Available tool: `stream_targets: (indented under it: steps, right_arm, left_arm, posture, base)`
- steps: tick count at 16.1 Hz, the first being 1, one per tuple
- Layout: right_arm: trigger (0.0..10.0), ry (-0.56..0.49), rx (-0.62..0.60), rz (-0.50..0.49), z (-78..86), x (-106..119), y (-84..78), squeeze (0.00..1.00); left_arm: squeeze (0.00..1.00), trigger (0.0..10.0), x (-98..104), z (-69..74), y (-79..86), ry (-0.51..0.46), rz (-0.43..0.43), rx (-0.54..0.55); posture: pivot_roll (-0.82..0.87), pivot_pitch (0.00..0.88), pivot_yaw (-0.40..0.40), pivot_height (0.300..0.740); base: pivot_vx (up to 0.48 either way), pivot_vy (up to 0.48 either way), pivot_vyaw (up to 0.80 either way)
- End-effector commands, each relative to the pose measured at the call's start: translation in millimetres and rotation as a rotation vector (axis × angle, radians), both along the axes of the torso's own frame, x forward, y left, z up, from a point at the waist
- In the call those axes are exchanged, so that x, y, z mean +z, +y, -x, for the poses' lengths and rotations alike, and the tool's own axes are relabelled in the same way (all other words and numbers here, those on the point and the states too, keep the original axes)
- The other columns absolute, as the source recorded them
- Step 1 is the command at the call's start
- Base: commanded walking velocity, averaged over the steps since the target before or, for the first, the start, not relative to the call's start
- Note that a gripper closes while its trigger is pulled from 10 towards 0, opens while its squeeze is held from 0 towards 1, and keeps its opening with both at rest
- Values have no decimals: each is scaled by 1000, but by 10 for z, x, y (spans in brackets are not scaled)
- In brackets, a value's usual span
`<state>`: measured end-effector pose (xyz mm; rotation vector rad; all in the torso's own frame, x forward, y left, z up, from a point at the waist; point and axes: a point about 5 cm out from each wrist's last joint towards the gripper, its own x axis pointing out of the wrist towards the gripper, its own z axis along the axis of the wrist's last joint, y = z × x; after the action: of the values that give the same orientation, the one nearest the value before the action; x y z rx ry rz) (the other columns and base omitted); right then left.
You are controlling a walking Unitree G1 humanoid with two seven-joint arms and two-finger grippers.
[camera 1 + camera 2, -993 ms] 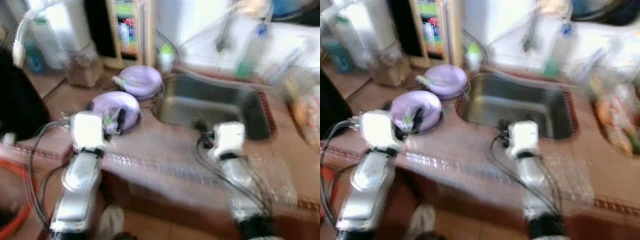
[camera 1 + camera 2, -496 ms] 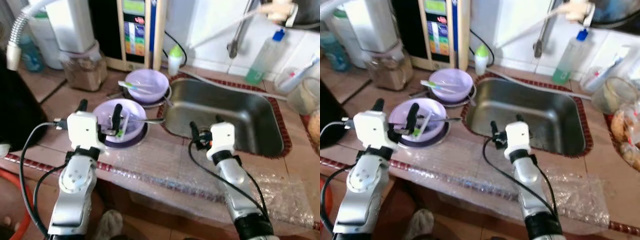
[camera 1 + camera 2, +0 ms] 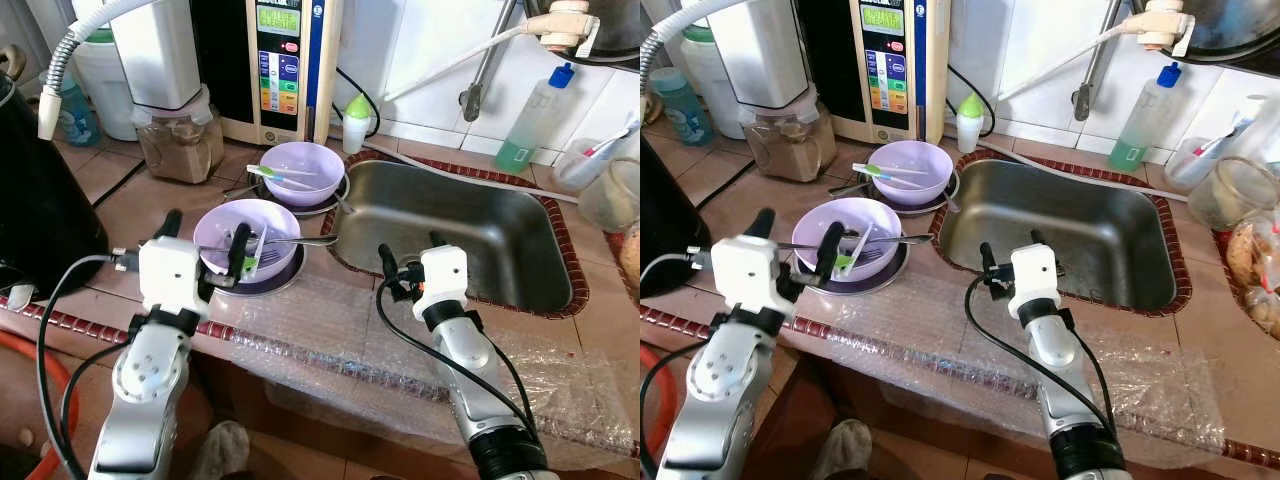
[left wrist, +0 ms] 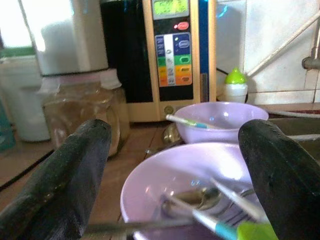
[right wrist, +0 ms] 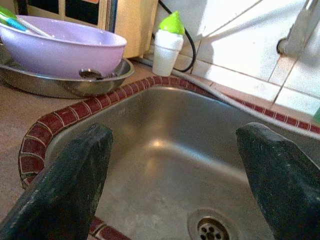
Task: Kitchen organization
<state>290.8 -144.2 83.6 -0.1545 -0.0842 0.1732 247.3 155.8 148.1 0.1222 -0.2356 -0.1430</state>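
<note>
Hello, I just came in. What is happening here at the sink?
The robot stands at a kitchen counter. Its left gripper is open above the left side of the near purple bowl, which holds utensils. Its right gripper is open at the edge of the empty sink, holding nothing. A second purple bowl sits behind the first.

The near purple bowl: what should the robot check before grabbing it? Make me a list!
1. Left gripper fingers open wide: ok.
2. Near purple bowl sits below the left gripper, not between the fingers: not ok.
3. Spoon and utensils lie loose inside the bowl and could tip out: not ok.
4. Sink has room: ok.
5. Right gripper is over the sink's edge, away from the bowl: ok.
6. Bowl stuck to the plate under it: cannot tell.
</note>
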Motion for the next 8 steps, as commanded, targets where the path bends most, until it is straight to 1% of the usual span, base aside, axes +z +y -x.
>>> stream_targets:
  steps: [1,3,4,8]
  right_arm:
    - [10000,2,-16,-7,-21,9,-28,0]
    - [10000,-7,-19,-8,-20,15,-34,0]
    - [10000,-5,-19,-8,-17,8,-37,0]
    - [10000,-2,-13,-6,-35,3,-24,0]
  left_arm:
    - [0,10000,52,3,-39,-22,-18,-14]
    - [0,10000,84,15,-24,-46,-49,4]
    - [0,10000,117,15,-27,-59,-52,5]
    - [0,10000,177,-14,-52,-76,-41,5]
  posture:
    - [37,0,-28,740]
    - [37,0,-28,740]
    - [37,0,-28,740]
    - [41,0,-33,740]
  base:
    - [0,0,-538]
    - [0,0,0]
    - [0,0,0]
    - [0,-259,0]
